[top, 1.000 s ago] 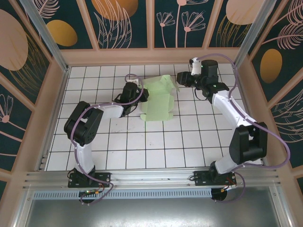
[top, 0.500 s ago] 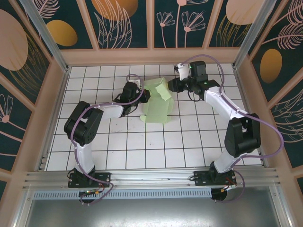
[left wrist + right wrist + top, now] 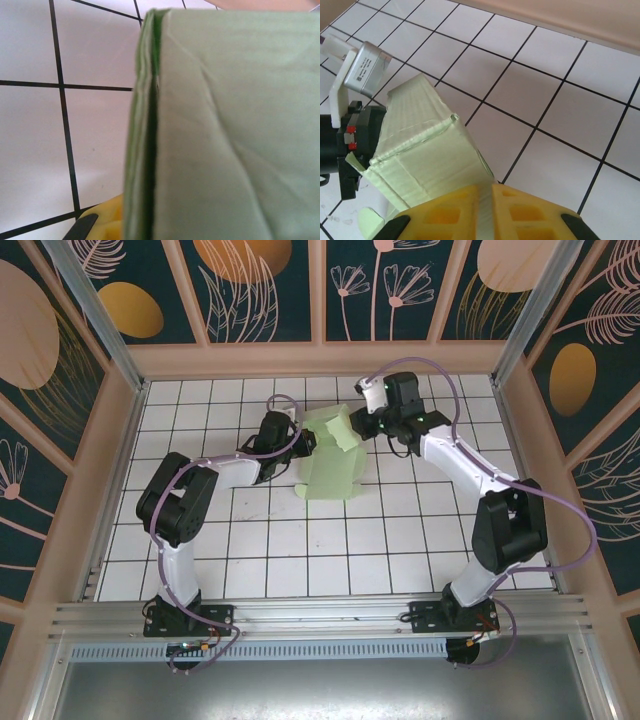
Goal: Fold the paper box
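1. Step: mid-fold. The box (image 3: 335,458) is part-formed, with one panel raised and a top flap turned over.
2. The box sits between the two end effectors, just right of the left one and just left of the right one, its base on the desk (image 3: 300,550).
3. Left end effector (image 3: 303,444): pressed together, and it looks clamped on the box's left edge. The left wrist view has the folded card edge right up against it.
4. Right end effector (image 3: 485,199): yellow pads (image 3: 445,215) still partly open around a thin strip of card, not yet pinching the box's upper right flap.
5. Next move, my guess: the right one carries the flap over toward the left one and creases it, while the left anchors the body. The card is thin, so it needs a slow pull or it may buckle or slip.
6. Desk: white, black grid lines, flat, a few faint scuffs.
7. Room: boxed enclosure with tan wood trim and dark teal panels (image 3: 270,290) with leaf and orange blob prints. Aluminium rail (image 3: 320,612) behind the arm bases.
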Controlling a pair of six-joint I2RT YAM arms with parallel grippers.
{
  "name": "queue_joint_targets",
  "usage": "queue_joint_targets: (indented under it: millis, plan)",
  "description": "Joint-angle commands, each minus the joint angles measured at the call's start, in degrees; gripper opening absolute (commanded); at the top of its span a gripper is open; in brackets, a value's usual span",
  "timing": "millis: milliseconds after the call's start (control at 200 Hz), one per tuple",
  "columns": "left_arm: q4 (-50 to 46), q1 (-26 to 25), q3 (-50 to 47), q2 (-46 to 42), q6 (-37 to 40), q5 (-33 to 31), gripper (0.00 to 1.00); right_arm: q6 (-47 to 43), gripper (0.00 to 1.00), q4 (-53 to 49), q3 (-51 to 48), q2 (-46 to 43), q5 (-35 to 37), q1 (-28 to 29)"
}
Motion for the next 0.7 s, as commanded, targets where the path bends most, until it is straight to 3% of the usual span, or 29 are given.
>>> queue_joint_targets:
  millis: [0, 125, 250, 480, 696]
  plan:
    - [1.1, -0.2, 2.2, 0.6, -0.1, 2.4, 0.0, 2.9, 0.21, 3.1, -1.8, -3.5, 2.5, -0.5]
    - [1.3, -0.1, 2.1, 0.7, -0.3, 2.9, 0.0, 4.4, 0.23, 5.2, -4.3, -6.1, 0.8, -1.9]
    - [1.0, -0.1, 1.9, 0.7, 0.0, 2.2, 0.0, 6.2, 0.3, 6.9, -6.4, -8.3, -4.1, -3.7]
    - [1.3, -0.1, 1.8, 1.3, -0.2, 2.3, 0.0, 4.1, 0.29, 7.1, -7.2, -8.4, -12.9, -3.8]
    - [1.2, -0.1, 1.7, 1.0, -0.3, 2.4, 0.0, 2.8, 0.31, 6.7, -7.0, -6.0, -11.2, -3.5]
